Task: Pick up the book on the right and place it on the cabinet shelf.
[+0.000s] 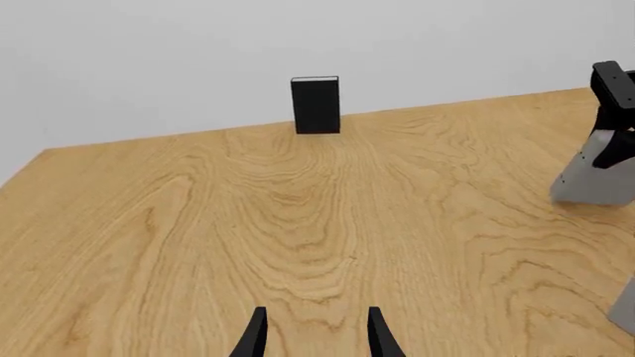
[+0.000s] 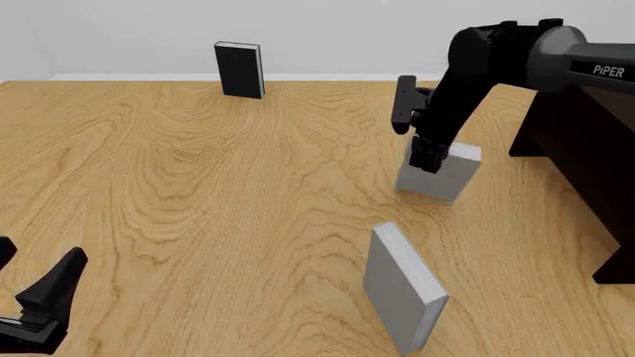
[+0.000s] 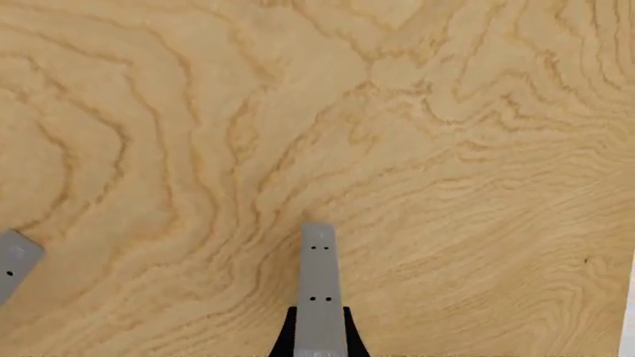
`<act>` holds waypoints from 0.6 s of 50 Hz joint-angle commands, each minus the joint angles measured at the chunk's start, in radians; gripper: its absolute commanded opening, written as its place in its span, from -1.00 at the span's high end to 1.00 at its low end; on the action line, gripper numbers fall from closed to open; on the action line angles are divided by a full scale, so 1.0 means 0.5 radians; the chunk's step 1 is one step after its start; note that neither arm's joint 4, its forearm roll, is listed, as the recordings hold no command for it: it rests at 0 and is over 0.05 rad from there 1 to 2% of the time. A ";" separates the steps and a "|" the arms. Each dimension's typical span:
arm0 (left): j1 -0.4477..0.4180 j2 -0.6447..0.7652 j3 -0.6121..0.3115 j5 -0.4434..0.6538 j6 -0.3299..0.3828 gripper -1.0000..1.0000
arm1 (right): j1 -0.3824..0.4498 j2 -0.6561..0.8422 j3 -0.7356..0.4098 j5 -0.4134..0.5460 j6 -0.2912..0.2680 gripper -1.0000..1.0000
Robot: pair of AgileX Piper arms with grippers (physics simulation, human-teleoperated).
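Observation:
The light-grey book (image 2: 448, 178) stands upright on the table at centre right. My right gripper (image 2: 430, 158) is shut on its top edge from above. In the right wrist view the book (image 3: 317, 282) shows edge-on between the two dark fingertips (image 3: 287, 341). It also shows in the left wrist view (image 1: 595, 178) under the right gripper (image 1: 615, 145). The dark cabinet (image 2: 585, 141) stands at the right edge; I cannot make out its shelf board. My left gripper (image 2: 40, 301) is open and empty at the near left, also in its wrist view (image 1: 315, 338).
A larger-looking grey book (image 2: 402, 290) stands nearer, in front of the held one, and shows in the right wrist view (image 3: 15, 260). A black book (image 2: 239, 69) stands upright at the far side, also in the left wrist view (image 1: 315, 104).

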 commanded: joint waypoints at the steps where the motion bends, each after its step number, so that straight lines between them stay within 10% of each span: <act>1: -0.007 -0.002 0.000 0.014 -0.014 -1.00 | -0.043 -0.032 -0.039 0.013 -0.001 1.00; 30: -0.046 0.003 0.000 -0.019 -0.005 -1.00 | -0.226 -0.277 -0.171 -0.035 -0.191 1.00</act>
